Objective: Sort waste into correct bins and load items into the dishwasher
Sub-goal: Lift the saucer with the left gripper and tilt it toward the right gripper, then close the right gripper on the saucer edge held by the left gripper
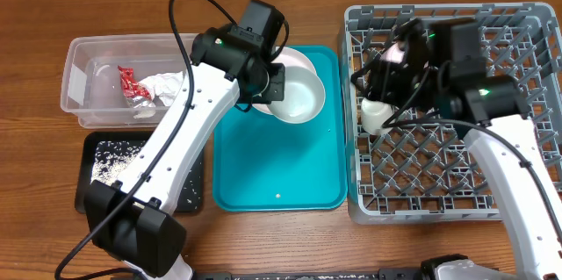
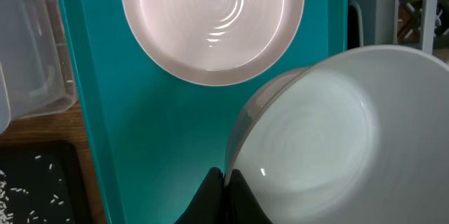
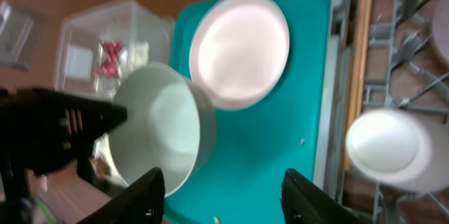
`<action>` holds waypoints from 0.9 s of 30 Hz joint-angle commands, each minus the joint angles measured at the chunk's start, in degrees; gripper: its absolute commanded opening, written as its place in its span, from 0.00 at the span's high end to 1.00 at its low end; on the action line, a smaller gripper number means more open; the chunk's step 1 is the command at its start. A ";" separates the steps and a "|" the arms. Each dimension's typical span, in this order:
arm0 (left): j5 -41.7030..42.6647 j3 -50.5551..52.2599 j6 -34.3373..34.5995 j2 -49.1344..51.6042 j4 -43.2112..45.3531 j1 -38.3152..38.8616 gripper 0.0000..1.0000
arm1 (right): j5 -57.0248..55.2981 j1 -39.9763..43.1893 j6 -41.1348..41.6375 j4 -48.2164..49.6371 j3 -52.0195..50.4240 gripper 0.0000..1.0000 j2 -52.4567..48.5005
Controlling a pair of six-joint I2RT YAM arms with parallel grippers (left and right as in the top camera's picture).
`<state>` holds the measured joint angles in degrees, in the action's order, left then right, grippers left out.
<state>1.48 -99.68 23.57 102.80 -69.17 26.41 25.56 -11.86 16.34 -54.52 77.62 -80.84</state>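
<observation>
My left gripper [image 2: 226, 184] is shut on the rim of a white bowl [image 2: 316, 133] and holds it tilted above the teal tray [image 2: 140, 112]. The bowl also shows in the overhead view [image 1: 300, 97] and the right wrist view [image 3: 161, 126]. A pale pink plate [image 2: 210, 20] lies on the tray's far end, partly under the bowl and arm in the overhead view [image 1: 303, 57]. My right gripper [image 3: 224, 199] is open and empty, over the left edge of the grey dishwasher rack [image 1: 457, 183]. A white cup [image 1: 376, 115] sits upside down in the rack.
A clear plastic bin [image 1: 88, 87] at the left holds a red wrapper [image 1: 128, 82] and crumpled tissue [image 1: 162, 87]. A black tray [image 1: 97, 161] with scattered rice grains lies in front of it. The wooden table surrounds everything.
</observation>
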 commanded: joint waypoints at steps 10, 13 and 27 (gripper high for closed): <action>3.41 -0.17 -2.23 0.24 -0.50 3.63 0.96 | -13.00 -10.32 -0.22 -2.64 1.09 0.55 -0.74; 6.71 -0.17 -3.76 0.24 -0.44 4.02 0.96 | -14.01 -10.32 -0.26 -3.08 1.07 0.55 -1.14; 10.58 -0.17 -5.62 0.24 -0.22 4.42 0.96 | -16.59 -10.32 -0.28 -3.48 1.07 0.58 -5.79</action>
<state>10.79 -99.68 19.27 102.80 -69.49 30.41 11.55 -22.11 16.29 -58.13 77.62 -86.35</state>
